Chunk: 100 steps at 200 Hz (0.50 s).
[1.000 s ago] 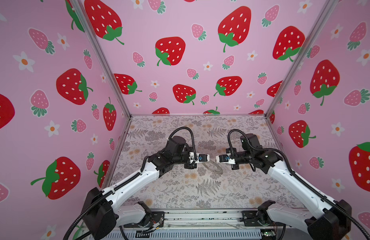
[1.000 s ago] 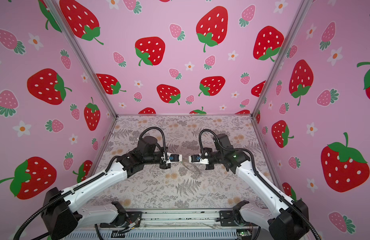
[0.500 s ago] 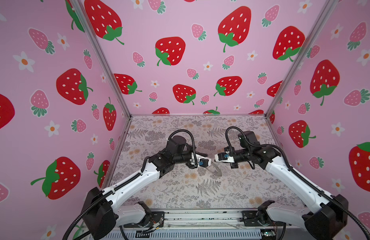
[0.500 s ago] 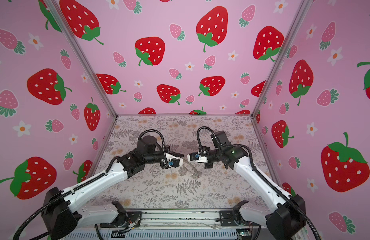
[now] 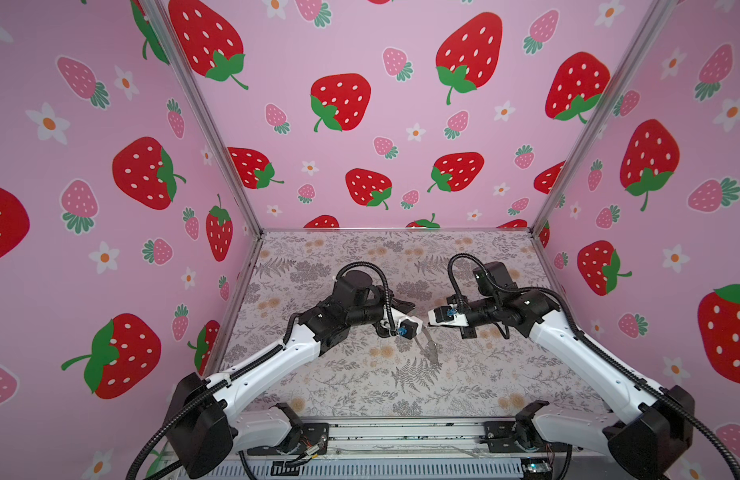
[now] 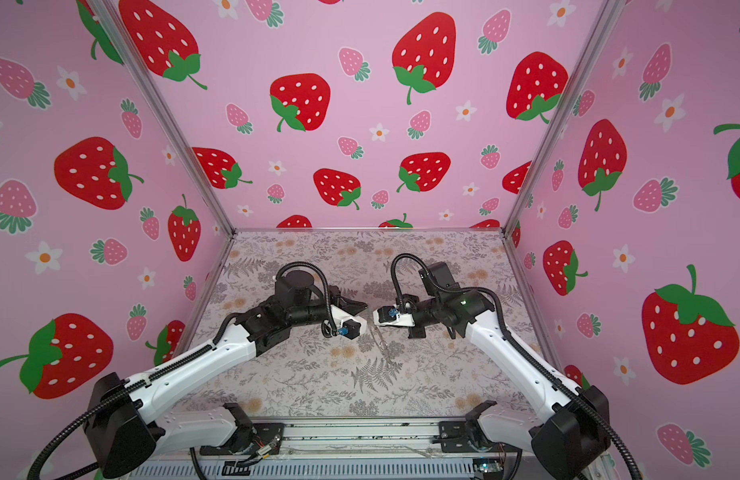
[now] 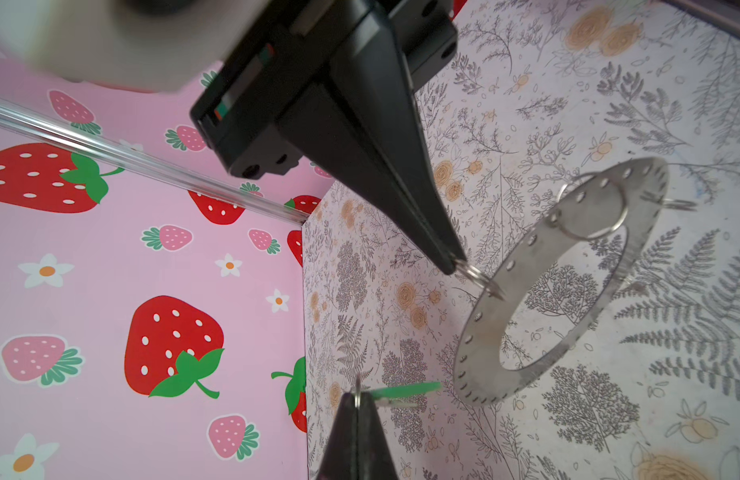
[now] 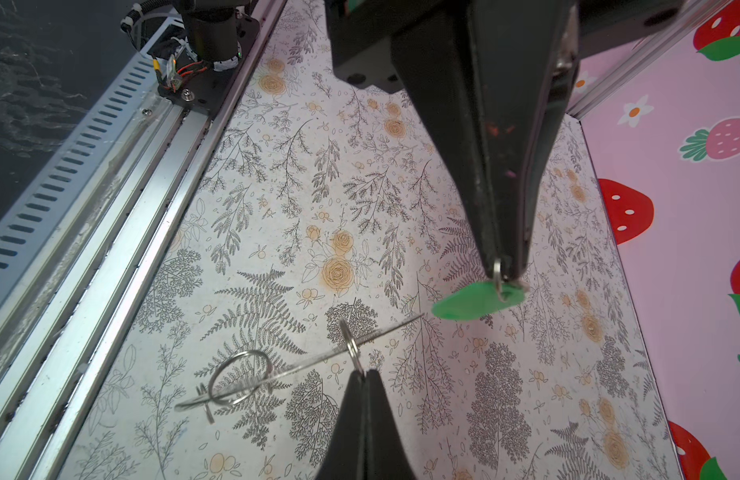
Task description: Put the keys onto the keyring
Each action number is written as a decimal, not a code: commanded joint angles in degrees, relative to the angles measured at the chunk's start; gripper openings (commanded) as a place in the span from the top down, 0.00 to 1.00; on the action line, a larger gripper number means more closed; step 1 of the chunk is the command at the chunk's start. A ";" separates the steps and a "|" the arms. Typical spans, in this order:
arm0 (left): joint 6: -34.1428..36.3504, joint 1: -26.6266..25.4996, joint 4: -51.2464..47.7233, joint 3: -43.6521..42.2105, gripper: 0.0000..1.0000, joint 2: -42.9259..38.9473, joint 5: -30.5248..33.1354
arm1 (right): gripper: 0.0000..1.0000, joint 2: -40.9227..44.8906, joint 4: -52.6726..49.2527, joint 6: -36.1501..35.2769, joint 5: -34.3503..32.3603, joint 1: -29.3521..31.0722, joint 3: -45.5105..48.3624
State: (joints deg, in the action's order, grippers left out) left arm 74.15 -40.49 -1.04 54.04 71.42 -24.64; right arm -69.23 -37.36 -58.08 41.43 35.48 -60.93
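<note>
My left gripper [image 7: 357,400] is shut on the small split ring of the keys, and their bright-green tag [image 7: 405,390] sticks out sideways from its tip. The tiny key itself is hard to make out. My right gripper [image 8: 363,374] is shut on a small wire loop at the rim of the keyring [image 8: 310,361], a flat grey ring seen edge-on there and broadside in the left wrist view [image 7: 484,332]. The keyring [image 5: 428,347] hangs above the floral mat between the two wrists. The green tag [image 8: 472,303] hovers just beside its rim, apart from it.
A larger wire ring [image 7: 619,216] is threaded through the keyring's far side. Strawberry-print walls [image 5: 360,124] close the left, back and right. The metal rail [image 8: 110,174] with the arm bases runs along the front edge of the floral mat [image 5: 360,386].
The left gripper has moved a little higher and turned, bringing the green tag closer to the keyring. Both grippers stay shut on what they hold.
</note>
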 commanded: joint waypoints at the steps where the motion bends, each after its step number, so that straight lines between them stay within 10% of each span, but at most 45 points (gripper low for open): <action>1: 1.26 -0.23 3.40 1.01 1.00 1.07 -1.12 | 1.00 1.23 -0.76 0.59 2.51 0.20 -0.53; 100: -5.19 -2.17 11.55 0.27 1.00 3.58 -0.53 | 1.00 2.21 -0.56 0.97 2.48 0.20 0.36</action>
State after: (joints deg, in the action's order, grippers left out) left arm 70.65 -41.91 7.07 54.04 75.33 -24.03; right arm -68.69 -37.41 -57.69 41.65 35.46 -60.90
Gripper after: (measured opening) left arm 0.044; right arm 0.046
